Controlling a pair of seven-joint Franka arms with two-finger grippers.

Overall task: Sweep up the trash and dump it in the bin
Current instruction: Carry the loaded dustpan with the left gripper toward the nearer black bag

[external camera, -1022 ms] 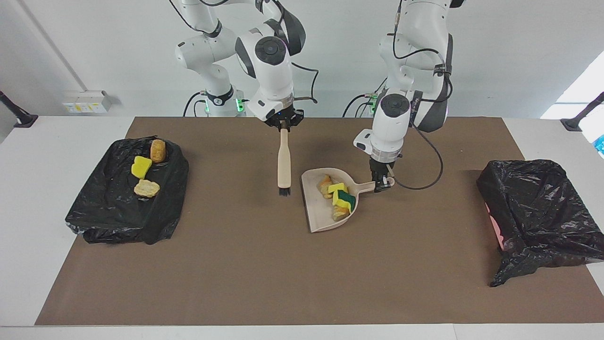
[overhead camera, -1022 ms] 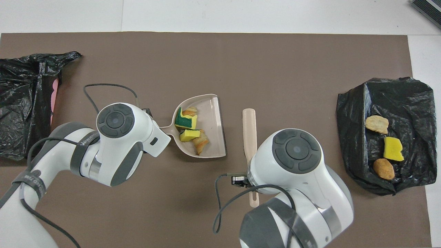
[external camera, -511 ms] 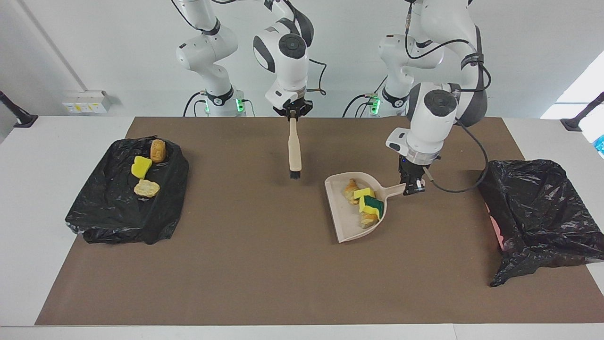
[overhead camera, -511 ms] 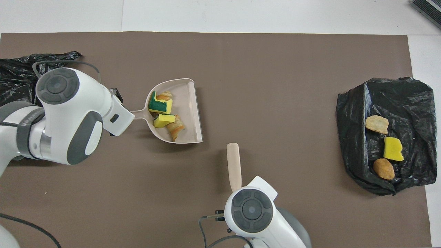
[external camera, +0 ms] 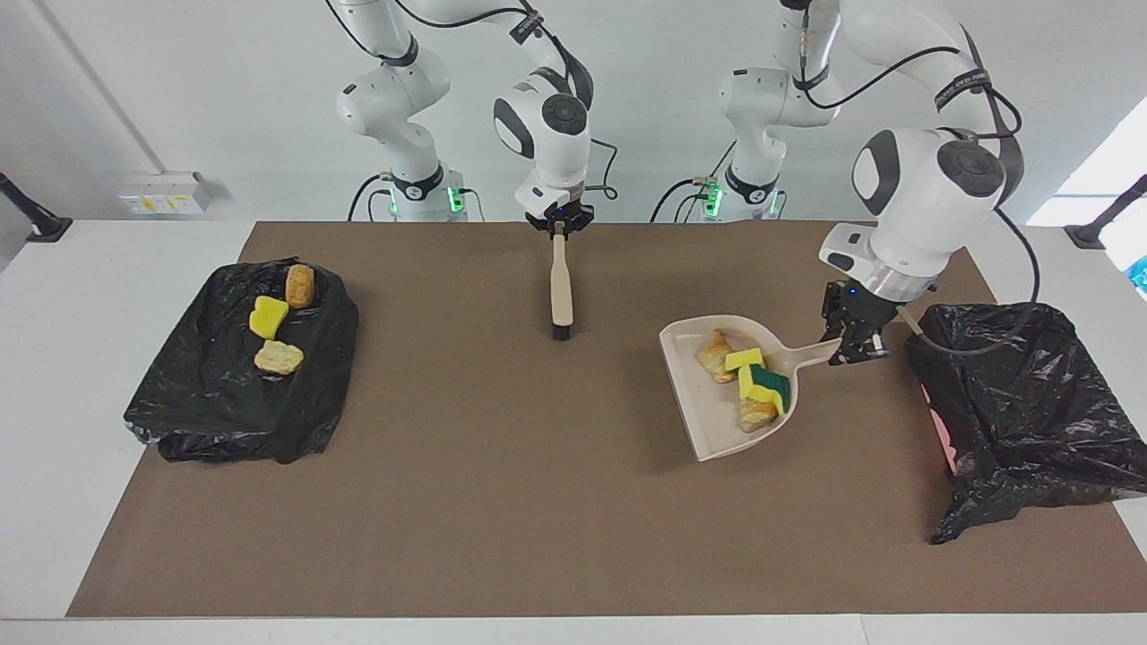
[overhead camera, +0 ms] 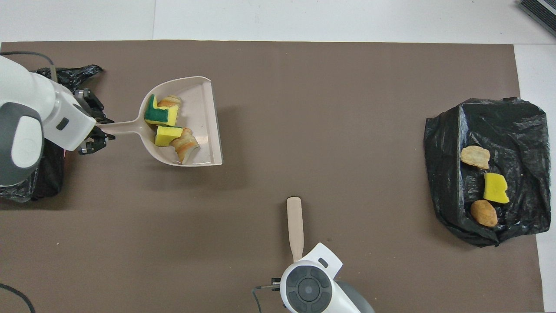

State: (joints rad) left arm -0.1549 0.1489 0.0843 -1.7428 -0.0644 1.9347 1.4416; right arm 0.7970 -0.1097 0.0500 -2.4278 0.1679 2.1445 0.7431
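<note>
My left gripper [external camera: 856, 340] is shut on the handle of the beige dustpan [external camera: 717, 421] and holds it raised over the mat, beside the black-lined bin [external camera: 1021, 403]. In the pan lie a yellow-and-green sponge piece [external camera: 766, 383], a yellow sponge chunk [external camera: 744, 359] and two bread-like lumps [external camera: 715, 352]. The overhead view shows the pan [overhead camera: 204, 121], the green-topped sponge [overhead camera: 158, 115] and the left gripper [overhead camera: 93, 134] at the bin's edge [overhead camera: 26, 187]. My right gripper [external camera: 558, 226] is shut on the beige brush [external camera: 561, 287], which hangs bristles down over the mat near the robots [overhead camera: 295, 226].
A second black bag [external camera: 224, 376] lies at the right arm's end of the table. It bears a yellow sponge chunk [external camera: 268, 316], a brown lump [external camera: 300, 285] and a tan lump [external camera: 279, 356]. A brown mat [external camera: 502, 502] covers the table's middle.
My left gripper has carried the loaded dustpan toward the bin at the left arm's end and raised it. My right gripper has drawn the brush back toward the robots.
</note>
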